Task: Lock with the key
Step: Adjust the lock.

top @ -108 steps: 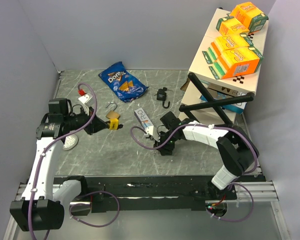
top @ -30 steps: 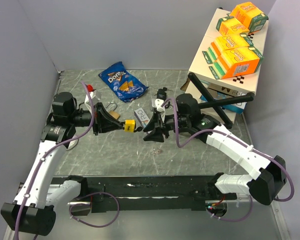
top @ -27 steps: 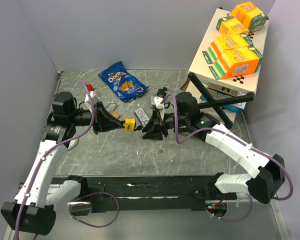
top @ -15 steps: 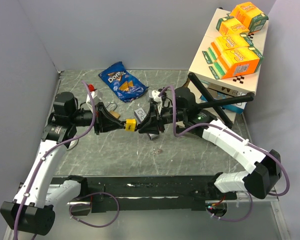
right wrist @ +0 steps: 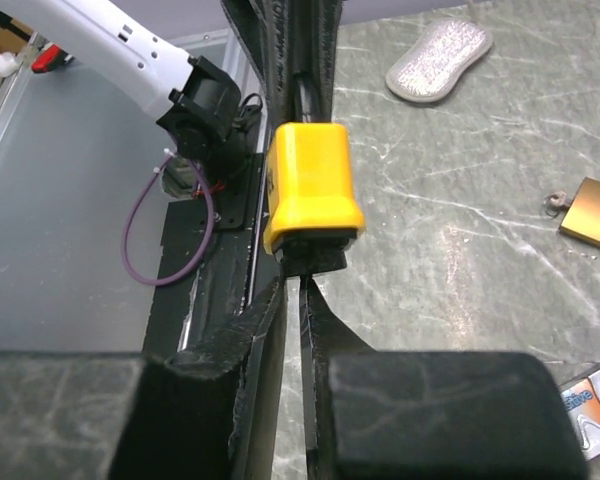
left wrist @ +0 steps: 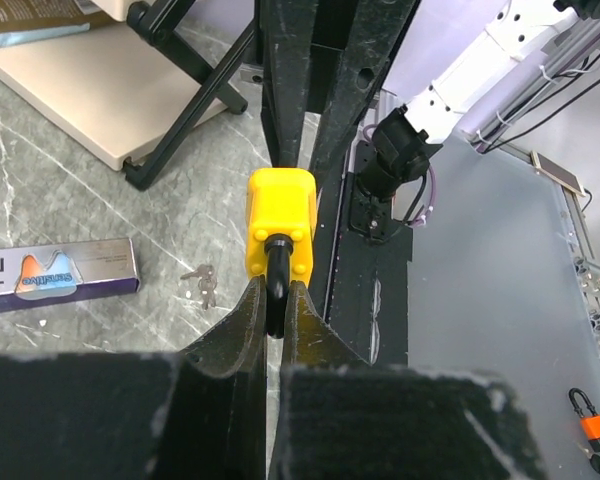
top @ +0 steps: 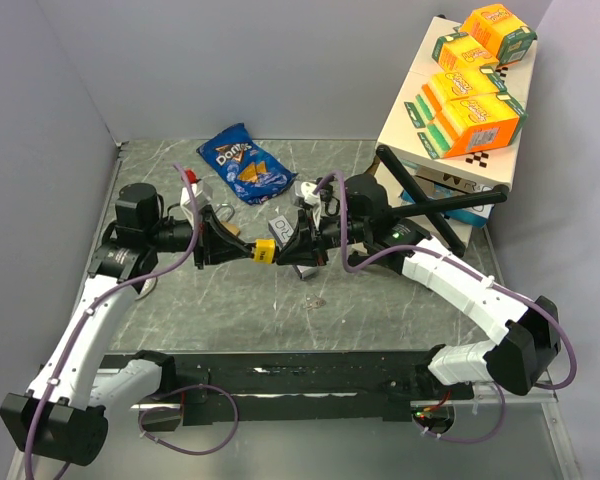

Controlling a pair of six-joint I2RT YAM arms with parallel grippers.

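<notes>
Black fingers of the left pincer (left wrist: pixel 275 300) are clamped on the loop of the yellow padlock (left wrist: pixel 278 220), keeping it steady in the air. At 3 o'clock from the lock, the right pincer (right wrist: pixel 298 285) is squeezed together right under the keyhole end, I think on the key, ready to turn it. The key itself is too hidden to see. Spare keys (top: pixel 315 298) lie on the table (top: pixel 210 300) at 5 o'clock.
</notes>
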